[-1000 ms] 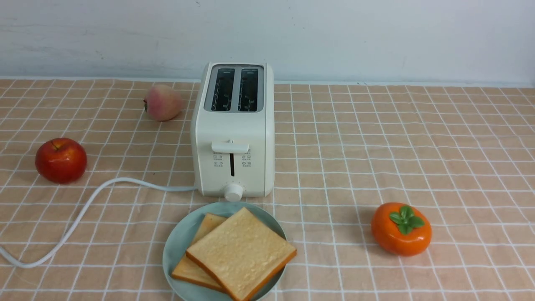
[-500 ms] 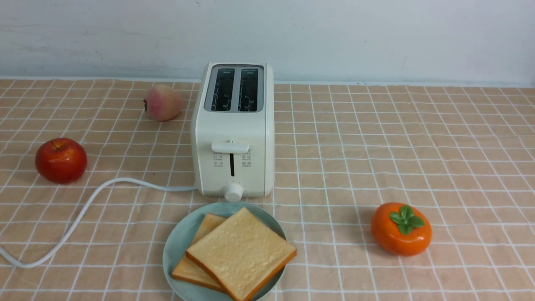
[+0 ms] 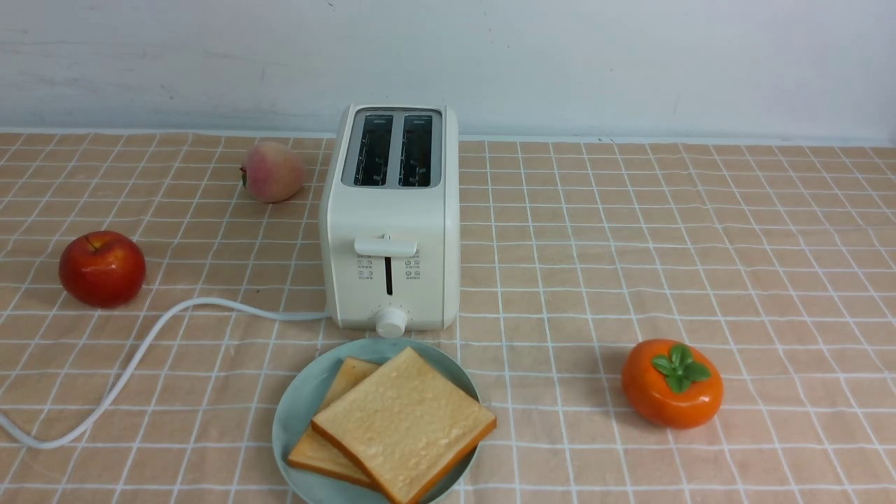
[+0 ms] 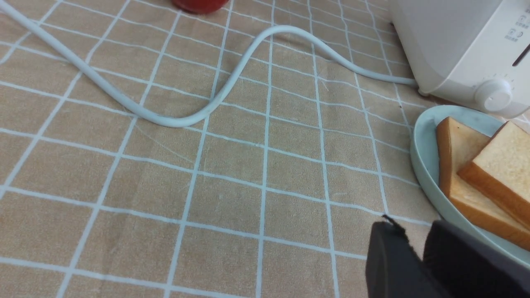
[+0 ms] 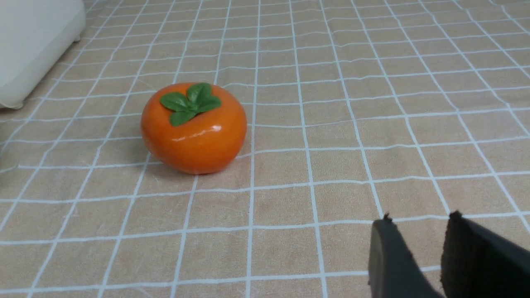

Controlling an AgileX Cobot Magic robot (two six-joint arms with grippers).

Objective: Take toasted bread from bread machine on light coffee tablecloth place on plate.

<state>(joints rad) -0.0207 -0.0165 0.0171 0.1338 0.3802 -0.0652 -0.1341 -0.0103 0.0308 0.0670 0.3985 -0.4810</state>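
- Front view: a cream-white bread machine stands at the upper centre of the frame on the light coffee tablecloth, which is tan with a grid of thin white lines. Both of its top slots look dark and empty.
- Just below it, at the bottom centre, sits the plate, pale blue-green, close to the machine's front. The toasted bread lies on it: two slices, the upper one overlapping the lower and reaching slightly past the plate's right rim.
- A white cord runs from the machine's lower left to the left edge. A red apple is at middle left, a peach at upper left beside the machine, an orange persimmon at lower right. No arm or gripper shows here.
- Left wrist view: the left gripper shows as two dark fingers at the lower right corner, a narrow slit between them, nothing held. The plate's rim and both slices fill the right edge; the machine's knob is at upper right.
- Right wrist view: the right gripper is at the lower right corner, a small gap between its fingers, empty, above bare cloth. The persimmon sits left of centre, well apart from it.
- Judgement: the bread appears already delivered. What remains is to hold both arms clear, keeping the left fingers off the plate rim so the overhanging slice is not nudged.
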